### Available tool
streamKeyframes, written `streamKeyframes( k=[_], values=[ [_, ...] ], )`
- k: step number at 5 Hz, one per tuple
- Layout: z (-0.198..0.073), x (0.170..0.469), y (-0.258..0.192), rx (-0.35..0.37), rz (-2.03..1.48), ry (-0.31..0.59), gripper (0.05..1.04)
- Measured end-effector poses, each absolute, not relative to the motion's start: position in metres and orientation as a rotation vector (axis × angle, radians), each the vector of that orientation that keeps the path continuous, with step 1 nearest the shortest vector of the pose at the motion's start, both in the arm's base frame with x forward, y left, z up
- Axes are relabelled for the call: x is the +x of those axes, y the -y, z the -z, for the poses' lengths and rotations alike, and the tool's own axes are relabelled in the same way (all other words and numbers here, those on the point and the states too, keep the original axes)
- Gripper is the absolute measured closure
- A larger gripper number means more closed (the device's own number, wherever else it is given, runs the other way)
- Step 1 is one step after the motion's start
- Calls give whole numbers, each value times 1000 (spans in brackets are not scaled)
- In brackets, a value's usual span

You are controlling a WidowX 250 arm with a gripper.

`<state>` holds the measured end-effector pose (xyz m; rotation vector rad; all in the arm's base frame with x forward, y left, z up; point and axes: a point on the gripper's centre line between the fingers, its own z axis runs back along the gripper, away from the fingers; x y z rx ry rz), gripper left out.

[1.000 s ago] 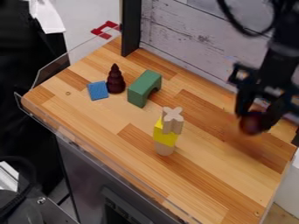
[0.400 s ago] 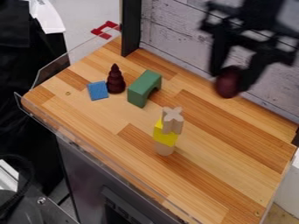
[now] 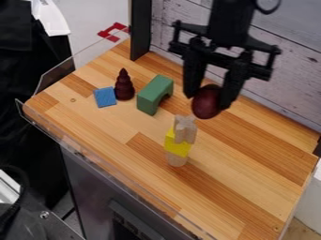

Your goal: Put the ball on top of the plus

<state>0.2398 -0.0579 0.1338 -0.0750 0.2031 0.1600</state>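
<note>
the black hand (image 3: 208,100) hangs over the back part of the wooden tabletop (image 3: 232,187), pointing down, with its two fingers spread around the dark red ball (image 3: 206,103). it has the ball in its grasp: one finger lies against each side, and the ball sits between the fingertips, its rounded underside bulging out below them. the ball is up in the air, clear of the tabletop.

in the camera view the ball lies just up and to the right of the wooden plus (image 3: 185,130), near its top end. it is off to the side of the plus, not on it; how far above the plus it hangs, i cannot tell from this angle. the plus stands upright on a yellow block (image 3: 177,146), and that block rests on a round, pale wooden piece (image 3: 176,160), so the three make a small upright stack.

farther back and to the left in the view, a green arch block (image 3: 154,95) stands on the tabletop. to the left of it is a dark, ringed cone (image 3: 124,86), upright, with a flat blue block (image 3: 104,97) just beside it. a wall of pale, worn boards (image 3: 282,89) runs along the back.
</note>
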Motion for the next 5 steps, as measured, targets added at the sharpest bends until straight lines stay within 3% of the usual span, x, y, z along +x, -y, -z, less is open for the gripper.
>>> streamKeyframes(
  k=[5],
  values=[
    [-98, 235, 42, -130, -173, -263, 564]
  ],
)
